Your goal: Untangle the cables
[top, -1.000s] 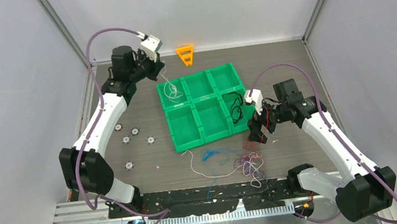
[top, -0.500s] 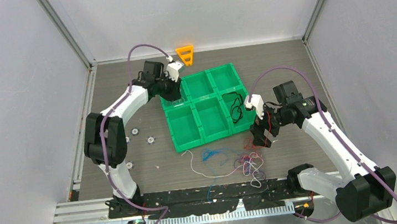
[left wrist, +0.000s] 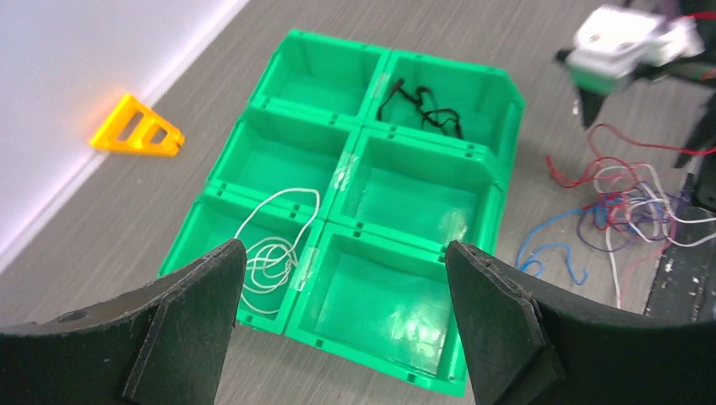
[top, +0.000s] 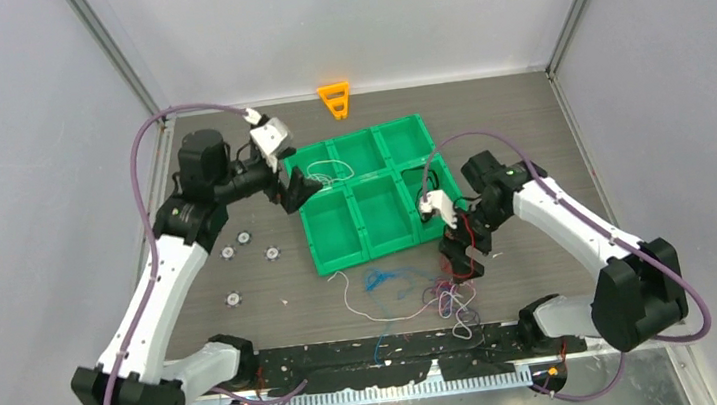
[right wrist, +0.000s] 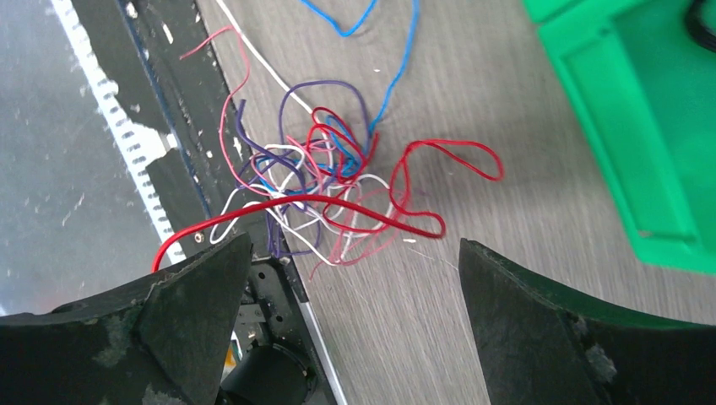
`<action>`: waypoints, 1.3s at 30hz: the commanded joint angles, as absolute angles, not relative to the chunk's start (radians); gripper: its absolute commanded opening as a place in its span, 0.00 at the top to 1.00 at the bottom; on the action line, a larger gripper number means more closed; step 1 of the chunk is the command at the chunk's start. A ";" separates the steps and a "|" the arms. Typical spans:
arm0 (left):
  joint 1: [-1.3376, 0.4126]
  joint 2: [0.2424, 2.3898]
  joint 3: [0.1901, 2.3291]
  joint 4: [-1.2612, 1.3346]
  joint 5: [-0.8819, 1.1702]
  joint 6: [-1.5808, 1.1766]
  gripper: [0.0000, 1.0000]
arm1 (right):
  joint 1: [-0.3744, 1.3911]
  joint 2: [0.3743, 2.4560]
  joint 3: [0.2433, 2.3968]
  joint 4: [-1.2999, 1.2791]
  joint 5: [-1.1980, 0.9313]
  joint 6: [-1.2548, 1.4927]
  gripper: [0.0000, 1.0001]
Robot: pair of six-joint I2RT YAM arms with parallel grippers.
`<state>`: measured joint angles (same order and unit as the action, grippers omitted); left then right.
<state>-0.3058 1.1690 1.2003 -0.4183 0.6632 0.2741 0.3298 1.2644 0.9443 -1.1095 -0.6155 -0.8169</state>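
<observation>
1. Thin red, blue, purple and white wires (top: 453, 298) lie knotted on the grey counter (top: 526, 114), near the green six-compartment plastic tray (top: 360, 258).
2. The left wrist view, unlike the right, shows a white wire (left wrist: 270, 245) and a black wire (left wrist: 422, 105) inside it.
3. The left jaws and right jaws stand released.

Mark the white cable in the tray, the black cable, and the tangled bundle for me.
white cable (left wrist: 268, 256), left wrist view, middle of its coil.
black cable (left wrist: 422, 111), left wrist view, bunched middle.
tangled bundle (right wrist: 325, 181), right wrist view, dense knot centre.

Thin red/blue/purple/white cables (right wrist: 325, 173) knotted in loose heap, loops sprawling.
</observation>
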 commanded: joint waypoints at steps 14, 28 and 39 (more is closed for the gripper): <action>-0.421 1.100 0.952 -0.368 0.447 0.341 0.29 | 0.544 1.340 0.847 -0.912 -0.536 -0.832 0.83; -0.280 1.897 1.880 -0.968 0.623 1.032 0.50 | 0.505 1.256 0.868 -0.943 -0.537 -0.785 0.94; -0.307 2.071 1.925 -0.917 0.568 1.149 0.43 | 0.471 1.294 0.886 -0.972 -0.537 -0.802 0.95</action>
<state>-0.2962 2.0388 1.8870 -0.9092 0.5697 1.0676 0.4789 1.2881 0.8455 -0.9535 -0.5316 -0.7948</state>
